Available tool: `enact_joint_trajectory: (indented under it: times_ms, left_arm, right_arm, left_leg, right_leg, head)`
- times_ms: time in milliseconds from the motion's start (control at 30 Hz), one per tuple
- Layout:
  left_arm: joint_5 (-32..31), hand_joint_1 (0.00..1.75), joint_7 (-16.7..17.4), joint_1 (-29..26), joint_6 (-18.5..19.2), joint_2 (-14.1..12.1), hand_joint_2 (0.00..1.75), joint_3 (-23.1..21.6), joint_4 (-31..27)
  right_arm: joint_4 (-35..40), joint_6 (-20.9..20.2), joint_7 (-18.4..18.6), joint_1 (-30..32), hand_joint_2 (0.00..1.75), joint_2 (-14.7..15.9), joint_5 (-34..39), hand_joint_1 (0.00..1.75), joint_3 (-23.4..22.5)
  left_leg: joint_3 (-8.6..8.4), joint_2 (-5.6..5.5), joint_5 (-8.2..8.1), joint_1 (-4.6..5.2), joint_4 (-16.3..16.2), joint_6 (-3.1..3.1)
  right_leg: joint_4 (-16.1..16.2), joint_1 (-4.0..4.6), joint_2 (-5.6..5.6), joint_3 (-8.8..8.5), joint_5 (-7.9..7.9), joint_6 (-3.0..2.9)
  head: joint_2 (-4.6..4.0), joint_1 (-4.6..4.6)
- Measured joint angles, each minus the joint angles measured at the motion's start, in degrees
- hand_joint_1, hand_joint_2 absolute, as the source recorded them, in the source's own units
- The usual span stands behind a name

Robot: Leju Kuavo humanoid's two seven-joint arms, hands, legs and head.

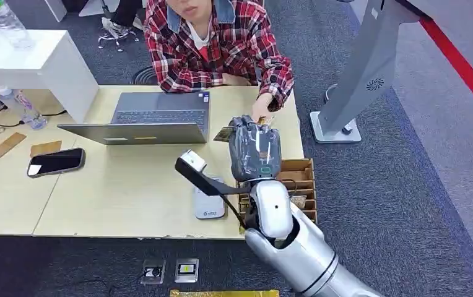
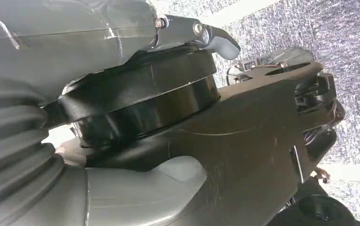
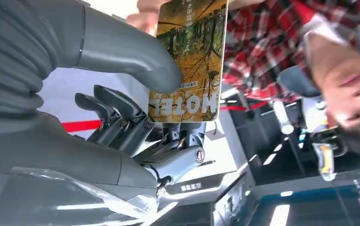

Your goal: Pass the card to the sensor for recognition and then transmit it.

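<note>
My right hand is raised over the far right part of the table and holds a yellow hotel card. In the right wrist view the thumb presses the card against the darker fingers behind it. A seated person in a plaid shirt reaches out, and the person's hand touches the card's far end. The card sensor, a flat grey-white device, lies on the table just left of my forearm. My left hand hangs by my body, holding nothing, one finger stretched out.
An open laptop sits in front of the person. A black phone and a water bottle lie on the left. A cardboard card box sits at the table's right edge. A grey stand rises from the floor at right.
</note>
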State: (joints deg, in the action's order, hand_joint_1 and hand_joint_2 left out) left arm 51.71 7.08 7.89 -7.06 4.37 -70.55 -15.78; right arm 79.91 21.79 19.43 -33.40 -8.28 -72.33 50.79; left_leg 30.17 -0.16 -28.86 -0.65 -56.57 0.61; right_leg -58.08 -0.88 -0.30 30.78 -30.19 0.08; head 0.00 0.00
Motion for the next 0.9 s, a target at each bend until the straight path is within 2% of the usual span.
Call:
enact_joint_trajectory:
  times_ms: [433, 467, 500, 700, 900]
  left_arm:
    - [0.00, 0.00, -0.15, 0.01, 0.61, -0.02, 1.75, 0.00, 0.02]
    - [0.00, 0.00, -0.15, 0.01, 0.63, -0.02, 1.75, 0.00, 0.02]
    - [-0.02, 0.00, -0.15, 0.00, 0.63, -0.02, 1.75, 0.00, 0.02]
    - [0.00, 0.00, -0.17, 0.01, 0.63, -0.02, 1.75, 0.00, 0.02]
    - [-0.02, 0.00, -0.17, -0.01, 0.55, -0.04, 1.75, 0.02, 0.02]
  right_arm:
    - [-4.02, 0.26, 5.33, -2.76, 1.75, 3.21, -5.68, 1.75, -5.00]
    - [-4.22, 0.26, 6.14, -2.78, 1.75, 3.45, -6.91, 1.55, -5.28]
    - [-4.35, 0.26, 6.80, -2.80, 1.75, 3.76, -7.91, 0.00, -5.51]
    - [-4.98, 0.28, 7.17, -2.76, 1.75, 5.00, -10.60, 0.00, -7.06]
    - [-3.92, 2.93, 6.82, -0.43, 1.75, 5.90, -8.70, 0.00, -8.63]
  left_leg:
    - [0.01, 0.00, 0.00, 0.01, 0.00, 0.00]
    - [0.01, 0.00, 0.00, 0.01, 0.00, 0.00]
    - [0.01, -0.01, 0.00, 0.01, -0.01, 0.00]
    - [0.00, -0.01, 0.00, 0.01, -0.01, 0.00]
    - [0.00, -0.01, 0.00, 0.01, -0.01, 0.00]
  right_leg:
    - [0.00, -0.01, -0.01, 0.01, 0.00, 0.00]
    - [0.00, -0.01, -0.02, 0.01, 0.00, 0.00]
    - [0.00, -0.01, -0.03, 0.00, 0.00, 0.00]
    - [0.00, -0.01, -0.01, 0.01, 0.00, 0.00]
    - [0.00, -0.01, -0.01, 0.01, 0.00, 0.00]
  head:
    - [0.00, -0.02]
    - [0.00, -0.02]
    - [0.00, -0.02]
    - [0.00, -0.02]
    - [0.00, -0.02]
